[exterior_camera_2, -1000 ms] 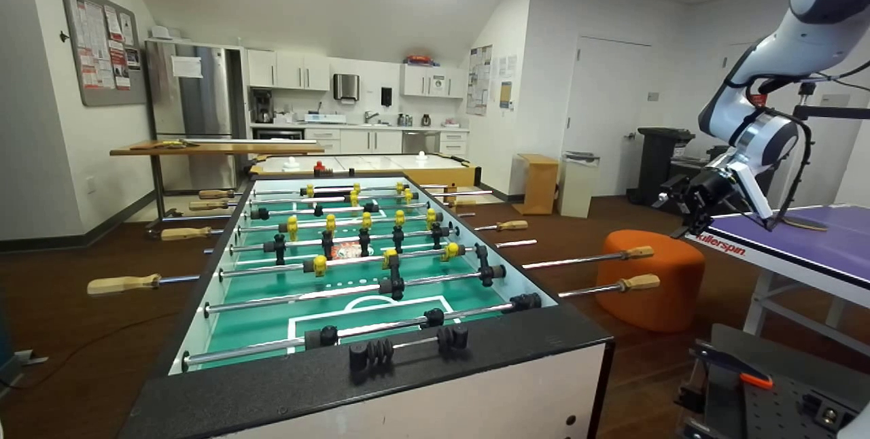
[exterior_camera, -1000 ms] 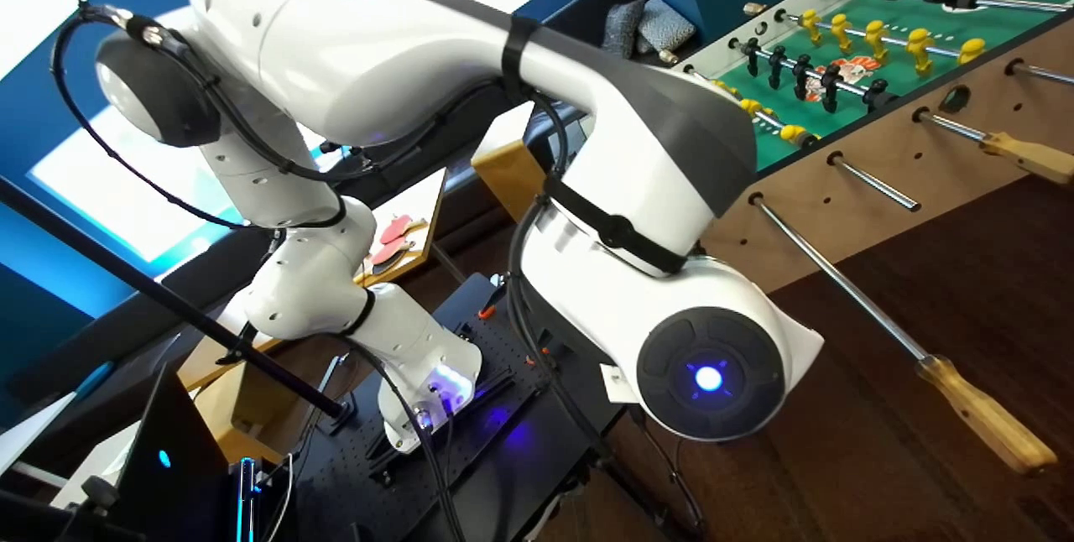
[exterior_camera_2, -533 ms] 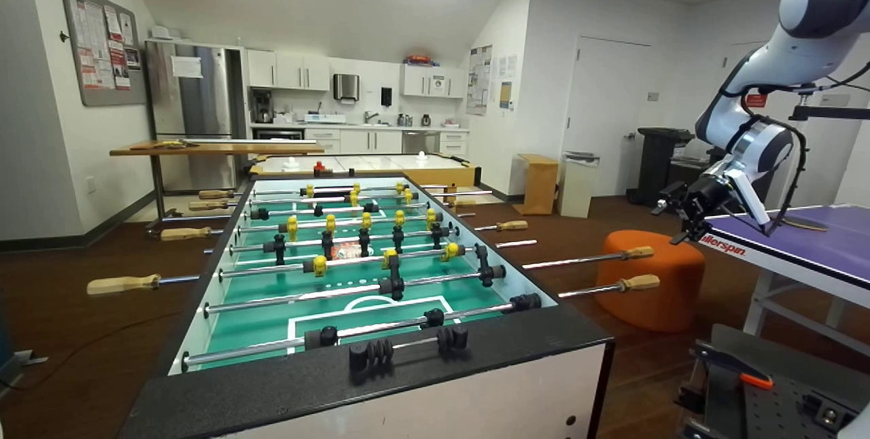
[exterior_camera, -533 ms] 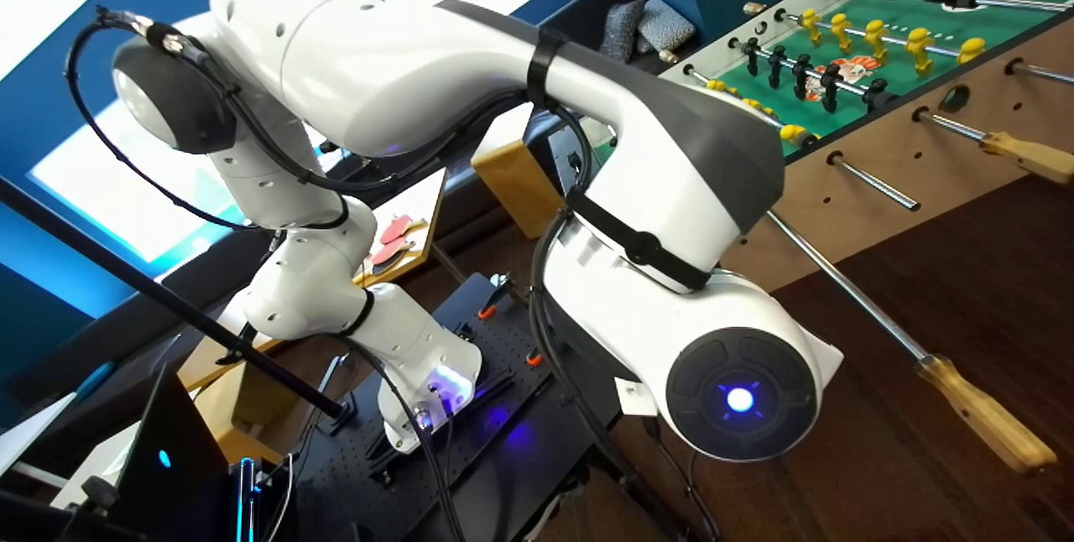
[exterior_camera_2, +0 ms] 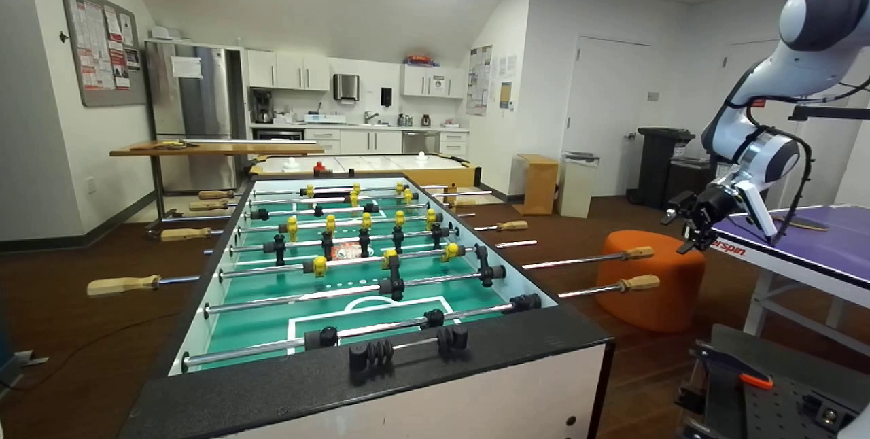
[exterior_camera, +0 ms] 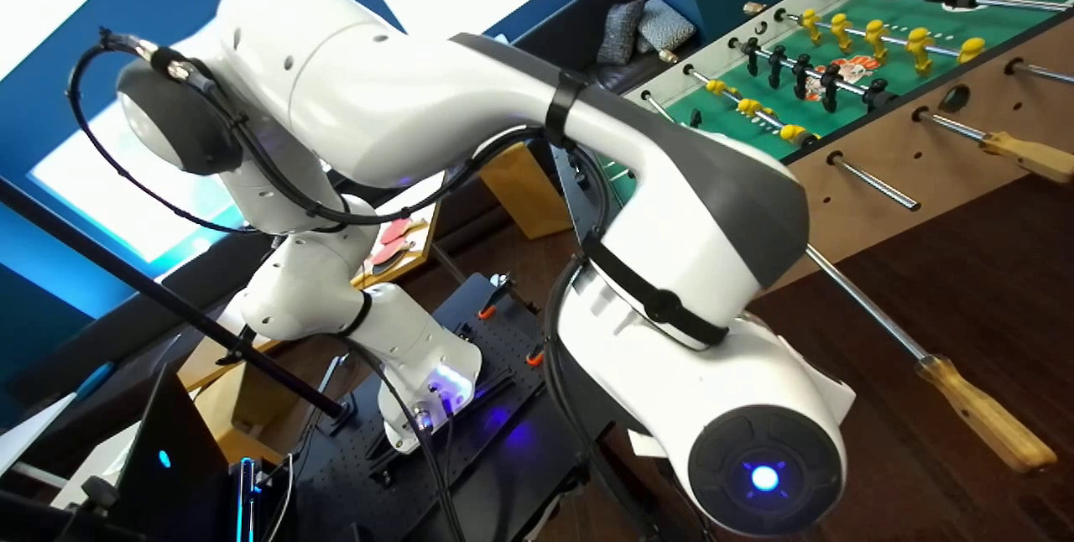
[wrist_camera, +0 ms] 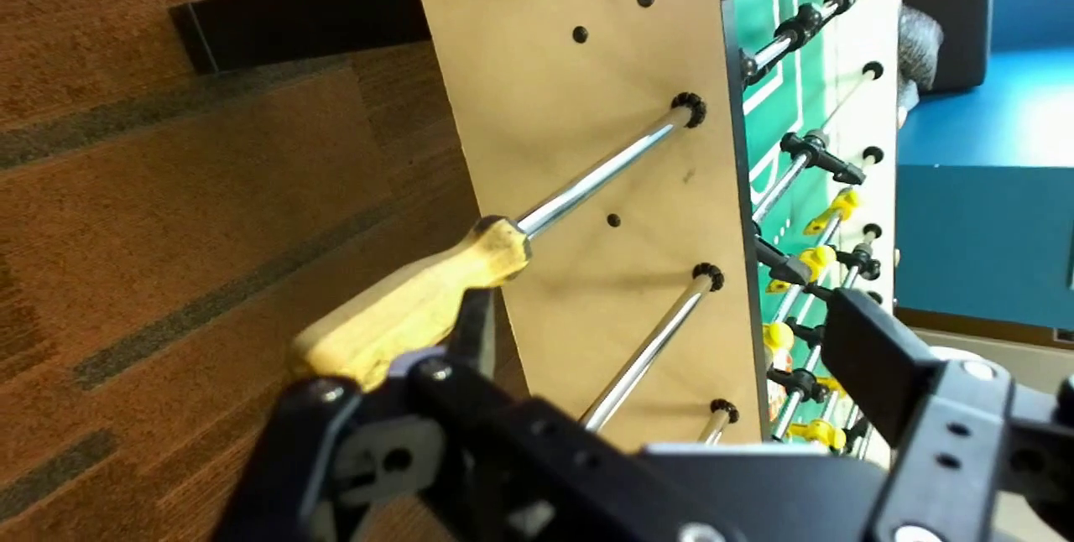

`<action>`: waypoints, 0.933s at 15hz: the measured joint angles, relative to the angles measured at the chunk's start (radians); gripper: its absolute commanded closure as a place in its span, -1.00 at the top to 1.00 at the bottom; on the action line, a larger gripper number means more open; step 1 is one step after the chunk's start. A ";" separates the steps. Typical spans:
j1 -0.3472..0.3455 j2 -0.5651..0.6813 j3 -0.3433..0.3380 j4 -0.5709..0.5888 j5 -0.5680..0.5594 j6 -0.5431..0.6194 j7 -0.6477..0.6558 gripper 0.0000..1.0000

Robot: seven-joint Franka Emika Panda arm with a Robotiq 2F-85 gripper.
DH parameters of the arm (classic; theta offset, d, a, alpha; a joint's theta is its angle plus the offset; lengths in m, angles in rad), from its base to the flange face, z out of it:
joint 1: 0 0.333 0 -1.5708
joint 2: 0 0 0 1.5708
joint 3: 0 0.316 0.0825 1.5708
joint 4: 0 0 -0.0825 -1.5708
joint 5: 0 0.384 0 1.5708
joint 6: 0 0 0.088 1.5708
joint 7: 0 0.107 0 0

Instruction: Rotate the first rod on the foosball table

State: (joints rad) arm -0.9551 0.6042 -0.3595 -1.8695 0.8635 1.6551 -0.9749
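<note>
"Where was the first rod (wrist_camera: 583, 185)?"

"By the end corner of the foosball table (wrist_camera: 537, 106), jutting past its long edge. My wrist view showed it; in an exterior view my arm (exterior_camera: 722, 181) hid that corner."

"And your gripper (wrist_camera: 663, 313)?"

"Spread wide."

The bent arm (exterior_camera: 478, 106) holds its pincer (wrist_camera: 671, 328) spread wide, angled downward.

Half out of sight

The wrist view's bottom edge crops the gripper (wrist_camera: 674, 336) — blurred on one side — which covers part of the wooden handle (wrist_camera: 411, 300) and the end of a neighbouring rod (wrist_camera: 644, 356). Both exterior views cut off the foosball table (exterior_camera: 885, 143).
</note>
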 measured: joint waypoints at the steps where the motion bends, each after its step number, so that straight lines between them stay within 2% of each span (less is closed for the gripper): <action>1: -0.023 0.022 0.009 0.022 -0.005 -0.009 -0.013 1.00; 9: -0.201 0.267 0.130 0.268 -0.024 -0.109 -0.060 1.00; 14: -0.211 0.291 0.140 0.283 -0.024 -0.109 -0.060 1.00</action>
State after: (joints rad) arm -1.1659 0.8953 -0.2194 -1.5860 0.8392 1.5464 -1.0349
